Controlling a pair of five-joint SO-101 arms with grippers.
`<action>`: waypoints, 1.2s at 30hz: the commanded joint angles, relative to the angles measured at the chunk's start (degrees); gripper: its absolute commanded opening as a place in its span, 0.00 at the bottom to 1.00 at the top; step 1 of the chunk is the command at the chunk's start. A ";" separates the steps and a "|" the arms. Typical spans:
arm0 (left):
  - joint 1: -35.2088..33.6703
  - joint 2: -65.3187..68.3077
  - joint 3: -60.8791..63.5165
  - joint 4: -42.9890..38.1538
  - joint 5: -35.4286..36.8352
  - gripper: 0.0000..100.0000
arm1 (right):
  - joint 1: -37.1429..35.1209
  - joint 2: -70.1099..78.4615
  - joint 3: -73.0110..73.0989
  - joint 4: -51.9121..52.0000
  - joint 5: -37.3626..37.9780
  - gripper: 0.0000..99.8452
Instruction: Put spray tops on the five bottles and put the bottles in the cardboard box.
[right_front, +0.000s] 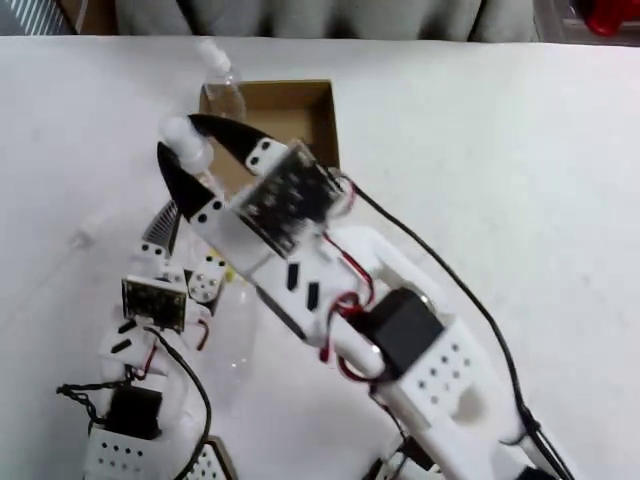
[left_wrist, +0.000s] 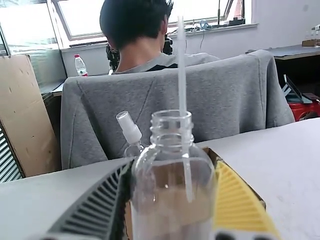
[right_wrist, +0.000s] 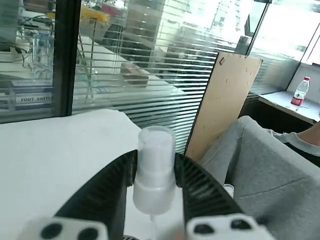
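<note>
"Bottle (left_wrist: 172, 185) first: where is it?"

"Upright, at about 9 o'clock from the middle of the table (right_front: 500, 150) in the high view. The left arm (right_front: 140, 400) comes up from 7 o'clock. The left gripper (left_wrist: 172, 170) is clenched on the bottle's body, with a ribbed grey finger on one side and a yellow finger on the other."

"Is the neck open?"

"Yes, no top is on it. A thin dip tube (left_wrist: 181, 65) runs down through the neck into the bottle."

"And the spray top (right_front: 187, 140)?"

"It is white, at 10 o'clock from the middle, above that bottle. The right gripper (right_front: 180, 135) grasps it with one black finger pressed to each side, as its own wrist view shows plainly. The top is held up off the neck and is not seated."

"What comes next to the right?"

"The cardboard box (right_front: 285, 115), open, at 11 to 12 o'clock. The spray top hangs just beside its 9 o'clock rim. At the box's 11 o'clock corner stands a capped bottle (right_front: 222, 92), clear, with a white sprayer on."

"And the right arm (right_front: 420, 360)?"

"It enters from 5 o'clock and stretches toward 10 o'clock. It passes over the box's 6 o'clock edge and over part of the left arm."
</note>
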 joint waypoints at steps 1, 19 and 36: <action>0.31 -0.92 -0.44 -1.23 -0.70 0.03 | -0.13 4.09 -6.33 3.38 0.00 0.02; 0.22 -0.92 -0.44 -1.23 -0.70 0.03 | 2.77 11.74 -16.97 13.23 -0.88 0.02; 0.22 -0.92 -1.05 -1.41 -0.09 0.02 | 3.21 12.35 -17.23 9.98 -10.11 0.02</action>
